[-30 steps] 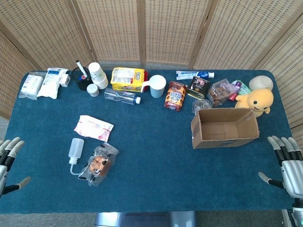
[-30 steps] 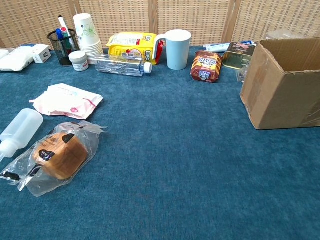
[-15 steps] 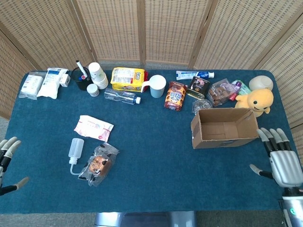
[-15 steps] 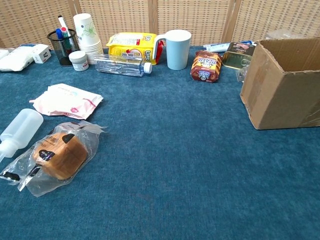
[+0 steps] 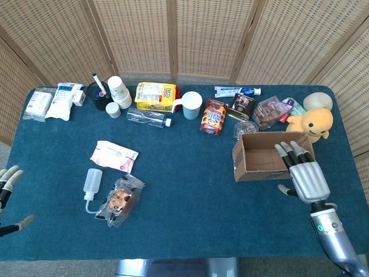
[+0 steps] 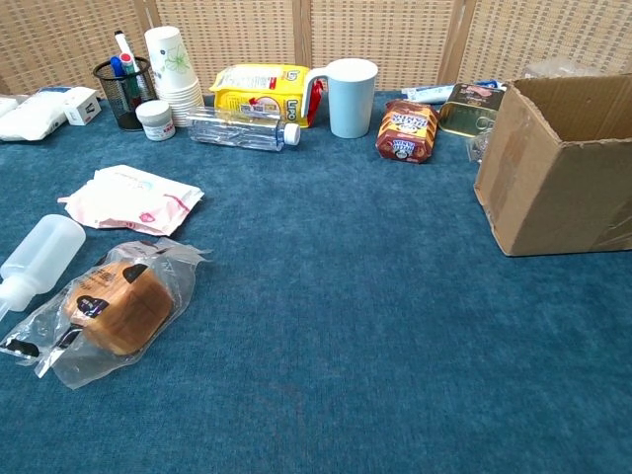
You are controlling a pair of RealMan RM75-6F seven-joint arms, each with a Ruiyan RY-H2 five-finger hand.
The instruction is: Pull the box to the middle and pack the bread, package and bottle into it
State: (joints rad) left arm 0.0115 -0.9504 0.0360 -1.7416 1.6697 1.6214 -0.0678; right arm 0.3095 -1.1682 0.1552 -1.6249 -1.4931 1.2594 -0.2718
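Note:
The open cardboard box (image 5: 259, 160) (image 6: 558, 168) stands at the right of the blue table. My right hand (image 5: 304, 173) hovers over its near right corner, fingers spread, holding nothing. Bread in a clear bag (image 5: 120, 200) (image 6: 117, 306) lies at the near left. Beside it lies a white squeeze bottle (image 5: 91, 183) (image 6: 38, 253), and behind them a pink and white package (image 5: 114, 156) (image 6: 131, 197). My left hand (image 5: 7, 196) shows only at the left edge, fingers apart and empty.
Along the back stand a pen cup (image 5: 99, 94), paper cups (image 5: 119, 90), a yellow bag (image 5: 154, 96), a clear water bottle (image 5: 149, 118), a white jug (image 5: 189, 105), a brown snack bag (image 5: 213, 117), tins and a yellow plush toy (image 5: 313, 124). White packs (image 5: 55, 101) lie at the back left.
My right hand has moved leftward from the table's right edge to over the box's near right corner. The left hand has slipped slightly lower at the left edge. Objects have not moved.

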